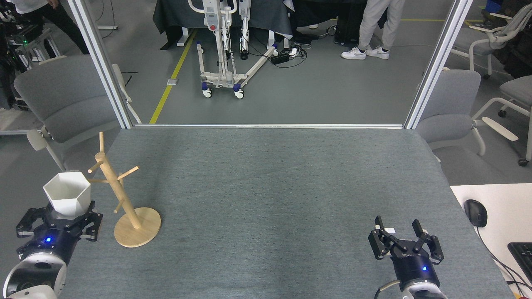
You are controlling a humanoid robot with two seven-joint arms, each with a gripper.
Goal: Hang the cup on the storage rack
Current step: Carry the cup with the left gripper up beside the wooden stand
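there is one white cup (pixel 67 194) and one wooden storage rack (pixel 123 200). the cup sits upright in the left gripper (pixel 58 219), whose fingers pinch its bottom. it is just left of the rack, close to a peg. the rack stands on the grey table (pixel 266 195). the right gripper (pixel 405 241) holds nothing, with its fingers spread wide. two grey chairs (pixel 62 99) stand behind the table.
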